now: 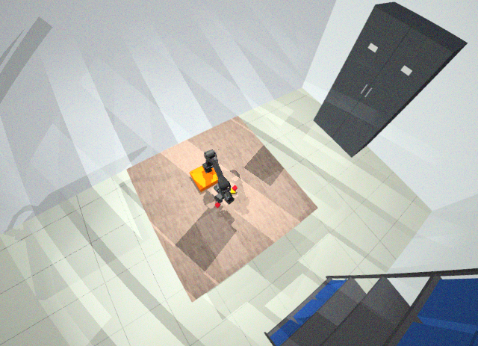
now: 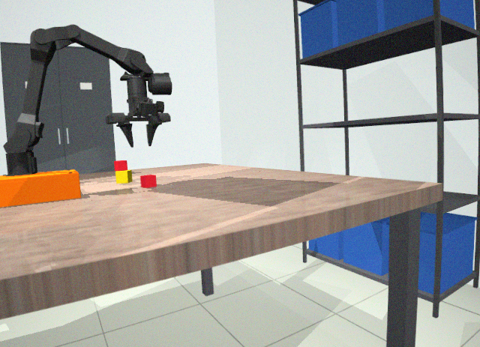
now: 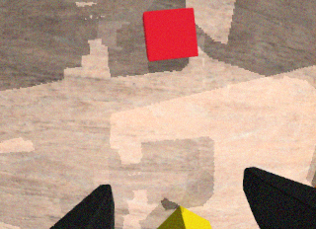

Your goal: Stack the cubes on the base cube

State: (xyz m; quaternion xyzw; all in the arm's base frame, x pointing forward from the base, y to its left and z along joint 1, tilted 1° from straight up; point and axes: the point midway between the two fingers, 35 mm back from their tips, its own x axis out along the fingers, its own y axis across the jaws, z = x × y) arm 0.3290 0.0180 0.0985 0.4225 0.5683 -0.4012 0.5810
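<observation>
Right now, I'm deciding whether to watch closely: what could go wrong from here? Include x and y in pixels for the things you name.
The upper red cube (image 1: pixel 234 187) (image 2: pixel 120 166) sits on the yellow cube (image 1: pixel 233 192) (image 2: pixel 123 176) (image 3: pixel 184 220) unclamped, so a brush from the open gripper (image 1: pixel 224 200) (image 2: pixel 141 145) (image 3: pixel 180 188) could knock it off. The lower red cube (image 1: pixel 217 205) (image 2: pixel 148 180) (image 3: pixel 171 35) is turned relative to the yellow one, so placing it might leave the gap wrong.
</observation>
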